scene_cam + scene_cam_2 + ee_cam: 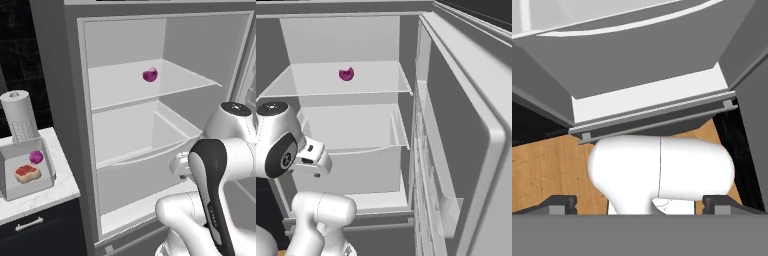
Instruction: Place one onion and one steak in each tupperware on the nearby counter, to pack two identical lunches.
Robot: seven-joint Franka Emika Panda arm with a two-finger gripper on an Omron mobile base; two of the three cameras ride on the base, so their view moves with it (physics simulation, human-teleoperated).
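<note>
Open fridge (150, 125), seen from my two base cameras. One purple onion (150, 75) lies on the upper fridge shelf (125, 87), toward the back and about midway along it; it appears again in the right base view (346, 74). Below that shelf sits a pale drawer (145, 135), pushed in, and I can see nothing inside it. The fridge door (466, 140) stands swung open on the right.

To the left of the fridge, the table (60, 187) carries one grey tupperware (10, 167) near its front edge. Inside it I see a steak (27, 173) and a second onion (36, 157), the onion just behind the steak, toward the back wall of the container. A paper-towel roll (19, 116) stands upright behind the tupperware, at the back edge of the table.

In the hand view my gripper (640, 205) is spread wide, its two dark fingertips (559, 204) far apart with nothing between them, pointing down past the fridge's bottom sill toward a wooden floor (547, 170).
</note>
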